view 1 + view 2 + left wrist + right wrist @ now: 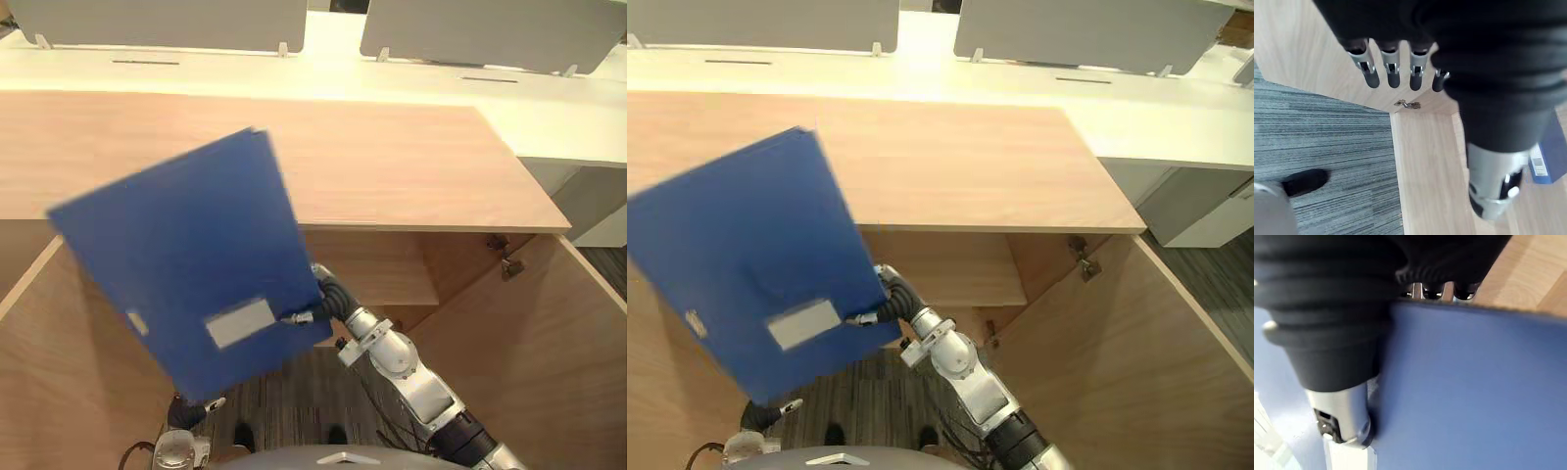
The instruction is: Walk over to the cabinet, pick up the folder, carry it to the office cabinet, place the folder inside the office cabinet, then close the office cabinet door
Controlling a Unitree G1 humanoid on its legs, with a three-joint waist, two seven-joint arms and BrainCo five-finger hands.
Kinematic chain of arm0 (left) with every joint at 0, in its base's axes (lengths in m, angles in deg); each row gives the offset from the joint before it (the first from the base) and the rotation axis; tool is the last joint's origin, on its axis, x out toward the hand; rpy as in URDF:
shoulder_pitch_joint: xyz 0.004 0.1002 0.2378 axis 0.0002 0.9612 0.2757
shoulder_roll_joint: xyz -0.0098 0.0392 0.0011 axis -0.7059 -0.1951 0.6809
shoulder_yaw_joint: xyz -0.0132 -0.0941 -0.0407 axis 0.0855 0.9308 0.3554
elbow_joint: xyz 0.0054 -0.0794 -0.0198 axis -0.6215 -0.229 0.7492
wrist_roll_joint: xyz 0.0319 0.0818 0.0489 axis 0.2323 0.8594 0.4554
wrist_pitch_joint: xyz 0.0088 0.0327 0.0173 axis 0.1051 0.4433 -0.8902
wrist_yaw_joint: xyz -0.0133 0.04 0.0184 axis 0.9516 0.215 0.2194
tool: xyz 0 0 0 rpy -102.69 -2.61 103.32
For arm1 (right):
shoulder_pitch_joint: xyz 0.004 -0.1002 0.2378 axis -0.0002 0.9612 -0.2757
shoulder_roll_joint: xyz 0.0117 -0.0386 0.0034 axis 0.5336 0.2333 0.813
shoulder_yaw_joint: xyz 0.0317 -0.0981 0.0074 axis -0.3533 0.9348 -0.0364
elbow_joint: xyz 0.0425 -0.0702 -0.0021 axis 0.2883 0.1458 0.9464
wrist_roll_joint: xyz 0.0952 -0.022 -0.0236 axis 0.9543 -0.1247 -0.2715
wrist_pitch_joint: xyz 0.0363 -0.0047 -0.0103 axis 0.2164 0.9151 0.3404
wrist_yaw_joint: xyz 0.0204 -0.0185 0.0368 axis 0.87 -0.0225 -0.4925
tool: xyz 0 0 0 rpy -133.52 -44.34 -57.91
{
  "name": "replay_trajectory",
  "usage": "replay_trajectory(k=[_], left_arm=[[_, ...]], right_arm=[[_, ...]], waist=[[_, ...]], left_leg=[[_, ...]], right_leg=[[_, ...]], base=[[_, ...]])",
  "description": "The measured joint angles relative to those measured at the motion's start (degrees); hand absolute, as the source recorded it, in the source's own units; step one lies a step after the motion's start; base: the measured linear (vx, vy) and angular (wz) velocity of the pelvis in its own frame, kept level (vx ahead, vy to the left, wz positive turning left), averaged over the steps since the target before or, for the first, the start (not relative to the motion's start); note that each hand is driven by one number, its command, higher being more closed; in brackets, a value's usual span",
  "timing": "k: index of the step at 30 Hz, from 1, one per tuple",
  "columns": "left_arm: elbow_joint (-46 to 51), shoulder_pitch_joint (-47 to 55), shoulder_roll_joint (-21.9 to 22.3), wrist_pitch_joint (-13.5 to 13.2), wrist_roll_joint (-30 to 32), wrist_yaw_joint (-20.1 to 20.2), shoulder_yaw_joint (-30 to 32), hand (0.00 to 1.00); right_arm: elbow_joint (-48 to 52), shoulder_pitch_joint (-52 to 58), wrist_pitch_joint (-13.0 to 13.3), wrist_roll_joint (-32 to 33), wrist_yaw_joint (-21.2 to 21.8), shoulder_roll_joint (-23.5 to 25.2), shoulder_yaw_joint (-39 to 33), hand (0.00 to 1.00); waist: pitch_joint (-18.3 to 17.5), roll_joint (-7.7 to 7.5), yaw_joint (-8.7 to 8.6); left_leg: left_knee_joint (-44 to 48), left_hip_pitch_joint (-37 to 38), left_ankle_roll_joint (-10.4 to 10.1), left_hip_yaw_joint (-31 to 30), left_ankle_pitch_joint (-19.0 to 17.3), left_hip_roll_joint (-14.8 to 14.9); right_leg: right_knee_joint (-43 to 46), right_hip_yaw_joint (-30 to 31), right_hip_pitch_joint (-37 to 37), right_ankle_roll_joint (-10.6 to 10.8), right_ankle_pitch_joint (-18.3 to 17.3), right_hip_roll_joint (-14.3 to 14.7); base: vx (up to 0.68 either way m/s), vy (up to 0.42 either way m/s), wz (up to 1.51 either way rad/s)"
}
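Gripping the folder (196, 264) (blue, tilted), right hand (321, 296) faces cabinet (392, 166).

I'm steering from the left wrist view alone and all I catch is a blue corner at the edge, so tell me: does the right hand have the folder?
Observer: Yes. The right hand is curled on the blue folder, with its thumb on the front beside the white label.
Operator: Is it inside the cabinet yet?
Observer: No. The folder is held up in the air, tilted, in front of the office cabinet and not on the shelf inside.
Operator: Is the right side clear to go in?
Observer: The right door stands open, swung out toward the robot.
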Motion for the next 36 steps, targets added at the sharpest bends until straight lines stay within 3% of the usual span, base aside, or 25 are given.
replay_trajectory(k=[1,4,6,9,14,21,26,30,36], left_arm=[[0.0,-0.1,-0.1,0.0,0.1,0.0,0.0,0.0],[0.0,-3.6,-0.9,0.2,0.3,-0.1,-0.7,0.0],[-0.1,-7.3,-0.8,0.4,0.2,-0.2,-0.8,0.0],[0.3,-10.6,-1.3,0.4,-0.1,-1.1,-1.1,0.0],[0.9,-14.3,-2.1,0.4,-1.0,-1.6,-1.2,0.0],[7.8,-17.0,-0.8,0.2,-3.2,-2.5,-1.5,0.0],[12.6,-18.6,2.0,-0.3,-3.8,-2.3,-1.6,0.0],[14.8,-19.2,3.0,-0.9,-5.5,-1.9,-1.6,0.0],[16.0,-19.4,3.1,-1.2,-6.9,-1.2,-1.6,0.0]], right_arm=[[-0.2,-0.5,0.0,-0.2,0.0,-0.1,0.2,1.0],[-1.5,-6.7,-0.1,-4.1,-0.4,-1.3,0.9,1.0],[-3.4,-11.9,-0.3,-6.4,-1.4,-3.0,1.6,1.0],[-5.1,-15.3,-0.7,-8.0,-2.7,-4.0,2.1,1.0],[-5.1,-18.4,-1.1,-8.7,-3.9,-4.8,2.7,1.0],[-4.9,-19.4,-1.7,-8.4,-6.5,-3.8,1.6,1.0],[-4.9,-18.8,-2.6,1.8,-6.5,-1.8,-5.5,1.0],[-4.9,-19.4,-2.7,13.6,-8.1,-0.2,-16.0,1.0],[-7.9,-23.3,-2.1,28.3,-9.3,-0.1,-24.2,1.0]], waist=[[0.3,0.07,0.06],[6.0,0.07,0.48],[10.7,2.47,0.57],[15.2,4.42,0.93],[19.3,4.65,1.31],[21.2,5.3,2.04],[22.1,5.42,2.39],[22.4,5.33,3.01],[22.8,5.3,3.12]], left_leg=[[0.0,-0.3,0.0,0.1,0.1,0.0],[5.9,-6.5,0.7,0.8,-1.1,0.4],[19.3,-16.7,0.9,0.4,-6.3,2.8],[27.2,-24.1,0.9,-0.4,-8.8,5.0],[34.3,-32.8,0.7,-0.6,-10.9,6.2],[40.9,-43.4,0.8,-0.5,-11.7,7.4],[43.2,-49.1,0.7,-0.4,-11.6,8.5],[45.0,-52.5,0.5,-0.3,-12.0,9.3],[46.3,-52.9,0.3,-0.6,-12.8,9.8]], right_leg=[[0.1,0.1,-0.4,0.0,0.3,0.0],[2.3,1.1,-5.0,-0.3,1.3,-0.1],[5.7,1.0,-10.5,-0.3,1.4,0.7],[10.6,1.0,-16.6,-0.6,0.5,2.0],[22.1,1.8,-27.3,-0.9,-3.3,2.0],[32.9,2.5,-40.1,-1.5,-7.0,1.1],[36.1,2.2,-46.1,-2.4,-7.6,1.2],[38.9,2.1,-49.9,-2.5,-8.5,1.1],[41.1,1.3,-50.6,-3.0,-10.2,1.0]], base=[[-0.02,0.008,-0.14],[-0.06,0.019,-0.09],[-0.18,0.013,-0.02],[-0.18,0.01,-0.07],[-0.16,0.02,-0.06],[-0.12,-0.023,0.0],[-0.04,-0.055,-0.01],[0.04,-0.037,-0.01],[0.07,-0.027,0.01]])
